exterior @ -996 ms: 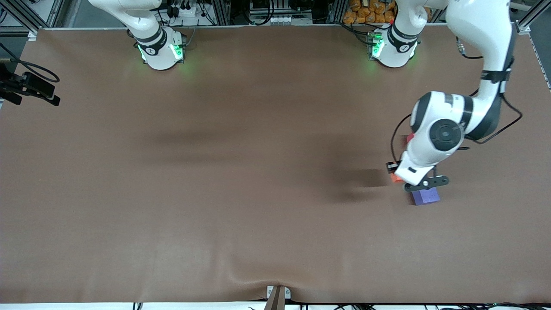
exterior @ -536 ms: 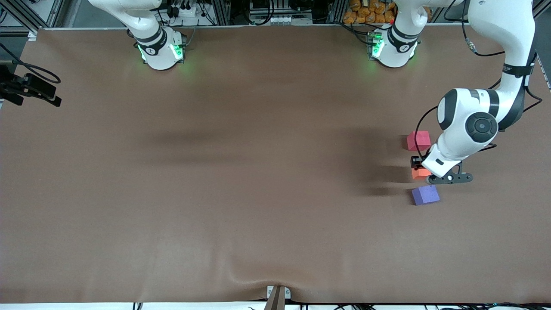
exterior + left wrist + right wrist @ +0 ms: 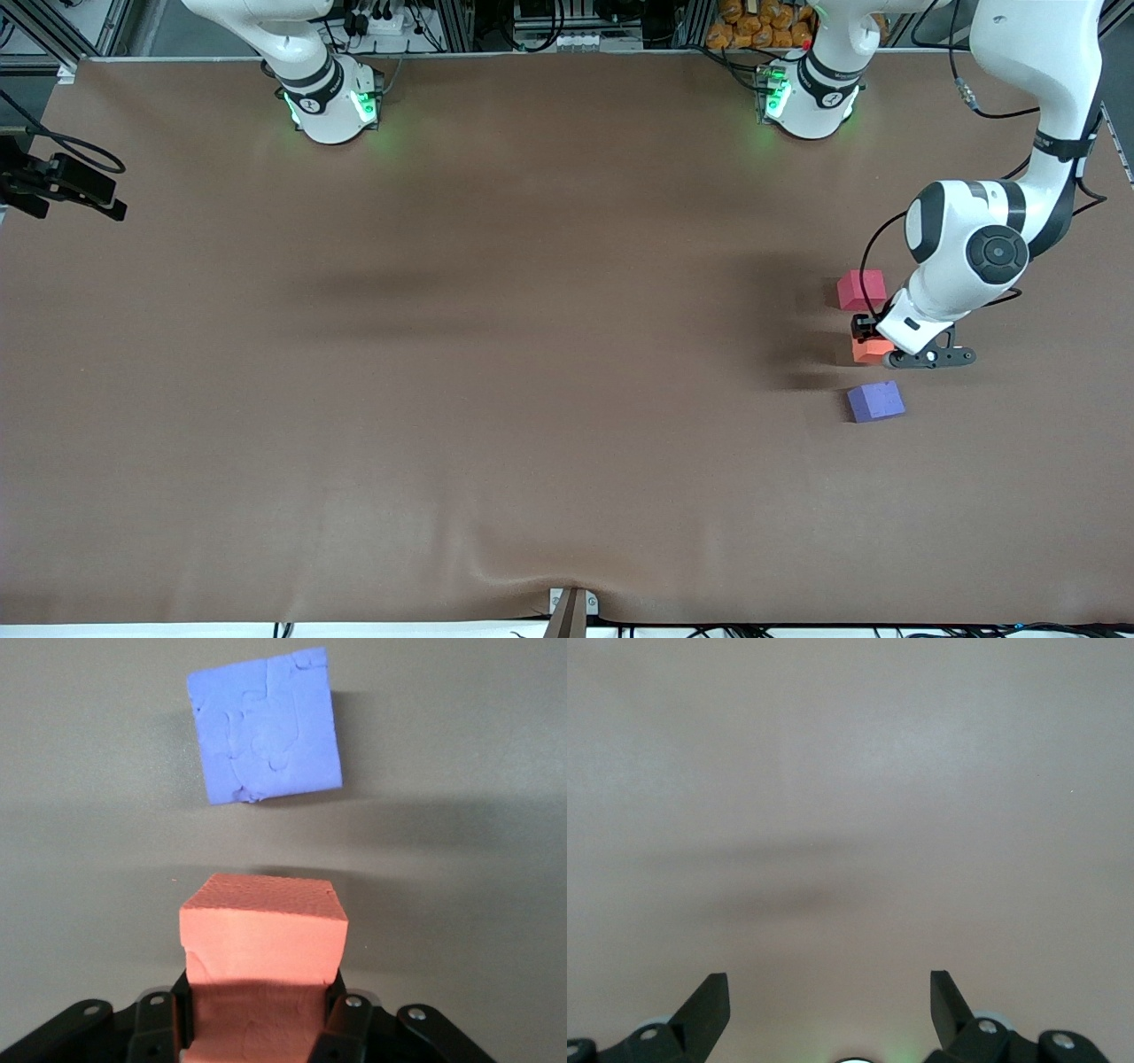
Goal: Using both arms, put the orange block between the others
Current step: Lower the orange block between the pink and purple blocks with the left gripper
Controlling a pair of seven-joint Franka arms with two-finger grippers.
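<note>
Since the earlier frames our left gripper (image 3: 873, 341) is carrying the orange block (image 3: 866, 350) away from above the purple block (image 3: 875, 400) and toward the gap between the two others, and the red block (image 3: 861, 289), hidden under the wrist a second ago, is now showing. We are holding the orange block squeezed between the left fingers (image 3: 347, 1028), closed tight against two of its sides. It is sitting low over the table (image 3: 532, 354), between the red block and the purple one (whether it is touching the cloth we cannot tell).

From the left wrist we are seeing the orange block (image 3: 263, 943) as a cube, so it has no long axis; one flat face is turned toward the purple block (image 3: 266, 725), with bare table between them. The purple block is lying slightly turned against the orange one's edges. In the front view the three are lining up, red farthest from the camera, purple nearest, all at the left arm's end.

Our right arm is waiting; its gripper (image 3: 830, 992) is hanging over bare table with the jaws spread wide and holding nothing.
</note>
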